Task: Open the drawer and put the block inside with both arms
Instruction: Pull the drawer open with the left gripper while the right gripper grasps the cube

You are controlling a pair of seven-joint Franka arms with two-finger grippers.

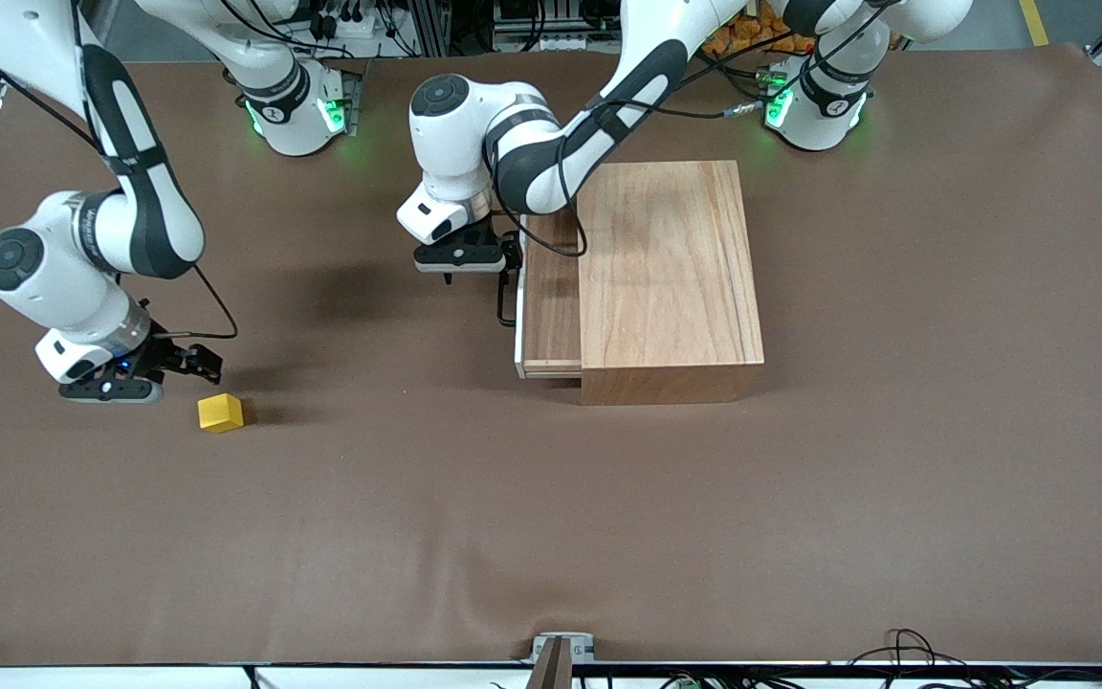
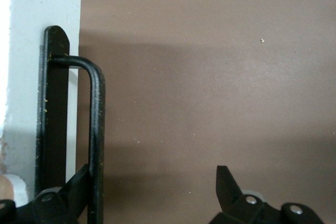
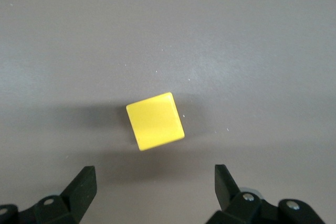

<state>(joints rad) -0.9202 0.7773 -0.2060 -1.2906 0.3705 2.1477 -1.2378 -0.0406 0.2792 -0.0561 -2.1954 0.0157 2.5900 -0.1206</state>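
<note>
Front view: high camera facing both robot bases, taking in the whole brown counter (image 1: 551,536), the wooden box (image 1: 671,277) and both arms.
Left wrist view: close, looking down past open fingers (image 2: 228,184) at the black handle (image 2: 96,129) on the drawer (image 2: 44,24) front; shares handle and drawer (image 1: 551,297) with the front view.
Right wrist view: close, looking straight down between spread fingers (image 3: 226,184) at the block (image 3: 155,120); shares that block (image 1: 220,412) with the front view.
</note>
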